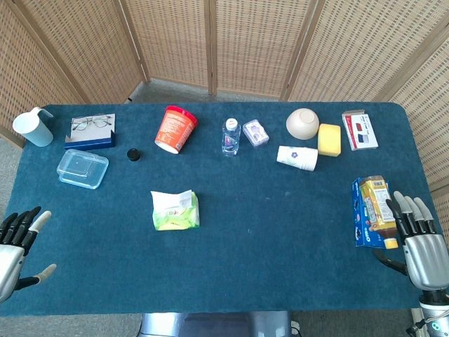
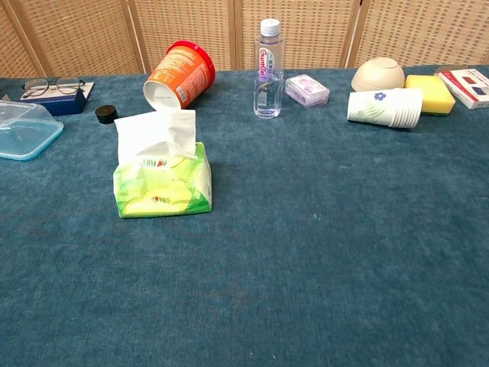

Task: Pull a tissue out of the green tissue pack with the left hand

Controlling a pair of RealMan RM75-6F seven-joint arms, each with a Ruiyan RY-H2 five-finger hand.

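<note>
Both hands sit at the near edge of the counter [image 1: 280, 246], each with fingers spread and nothing in them: the left hand [image 1: 17, 246] at the near left corner, the right hand [image 1: 421, 242] at the near right, just beside a blue snack box [image 1: 370, 210]. The green tissue pack [image 2: 162, 183] lies on the blue cloth left of centre, well apart from the left hand, with a white tissue [image 2: 157, 134] standing up out of its slot.

No part of the pull has begun, so the reach is where trouble could start. The pack looks light and soft, and nothing pins it down; a pull that is too slow or too low would likely drag or lift the whole pack instead of freeing one sheet. A pinch taken too deep could catch the wrapper as well. Behind the pack, the tipped orange tub [image 2: 179, 75] and a small black cap [image 2: 107, 114] lie near enough that an overshooting hand might knock them.
</note>
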